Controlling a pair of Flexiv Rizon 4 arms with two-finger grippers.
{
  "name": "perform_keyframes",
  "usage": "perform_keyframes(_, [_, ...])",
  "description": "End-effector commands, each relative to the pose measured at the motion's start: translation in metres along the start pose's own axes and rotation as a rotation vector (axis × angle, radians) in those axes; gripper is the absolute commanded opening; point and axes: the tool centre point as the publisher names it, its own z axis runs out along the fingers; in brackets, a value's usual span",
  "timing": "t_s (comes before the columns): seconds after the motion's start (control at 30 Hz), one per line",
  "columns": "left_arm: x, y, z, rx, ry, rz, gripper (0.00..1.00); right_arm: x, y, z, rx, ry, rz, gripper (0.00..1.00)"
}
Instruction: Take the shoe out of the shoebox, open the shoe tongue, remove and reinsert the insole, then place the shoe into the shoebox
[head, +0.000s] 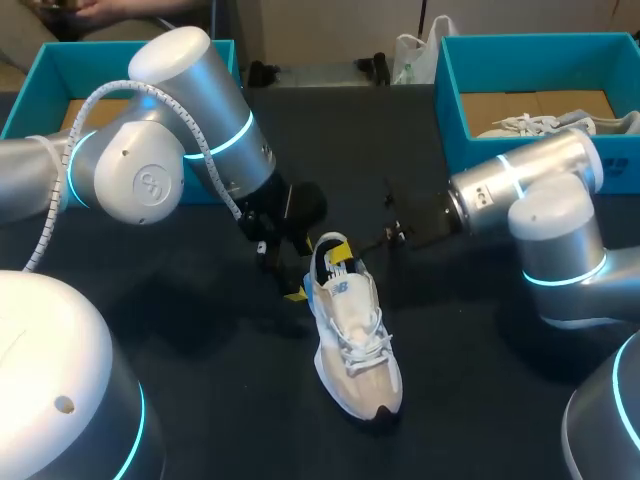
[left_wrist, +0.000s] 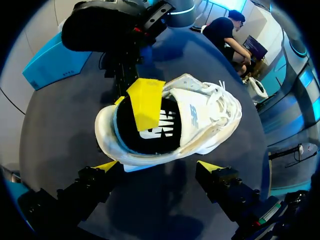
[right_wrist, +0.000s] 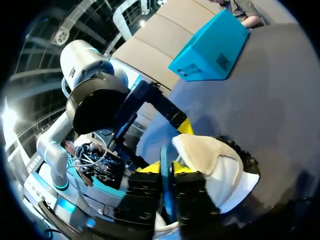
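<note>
Inside right shoebox (head: 450, 105), a second shoe (head: 545, 124).

the shoe (head: 356, 345) looks like soft white cloth mesh. the table (head: 230, 400) is dark and matt. the left arm (head: 190, 90) has a smooth, glossy silver shell.

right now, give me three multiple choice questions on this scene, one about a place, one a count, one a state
1. Where is the shoe by the grippers?
A. in the left shoebox
B. on the table
C. in the right shoebox

2. How many teal shoeboxes are there?
A. one
B. two
C. three

3. How is the left gripper?
A. open
B. shut on the shoe
C. shut on a lace

Answers:
1. B, it lies on the dark table between the arms.
2. B, a left shoebox and a right shoebox.
3. A, its yellow tips stand wide apart around the heel.
</note>
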Motion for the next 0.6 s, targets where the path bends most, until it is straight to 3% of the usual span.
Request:
perform_keyframes(0.03, [0.0, 0.0, 0.0, -0.002, 0.0, 0.0, 1.0, -0.006, -0.009, 0.003, -0.015, -0.005, 0.021, 0.0])
perform_keyframes(0.23, [0.0, 0.0, 0.0, -0.002, 0.0, 0.0, 1.0, -0.004, -0.026, 0.003, -0.044, -0.01, 0.052, 0.0])
perform_keyframes(0.4, [0.0, 0.0, 0.0, -0.002, 0.0, 0.0, 1.0, 0.004, -0.026, 0.001, -0.044, -0.029, 0.041, 0.0])
perform_keyframes(0.43, [0.0, 0.0, 0.0, -0.002, 0.0, 0.0, 1.0, 0.005, -0.024, 0.001, -0.042, -0.033, 0.035, 0.06])
perform_keyframes(0.47, [0.0, 0.0, 0.0, -0.002, 0.0, 0.0, 1.0, 0.006, -0.023, 0.0, -0.041, -0.036, 0.031, 0.23])
perform_keyframes(0.5, [0.0, 0.0, 0.0, -0.002, 0.0, 0.0, 1.0, 0.007, -0.022, 0.0, -0.037, -0.039, 0.027, 0.29])
perform_keyframes(0.6, [0.001, 0.001, -0.002, 0.0, -0.001, 0.003, 1.0, 0.008, -0.02, -0.001, -0.026, -0.048, 0.021, 0.33])
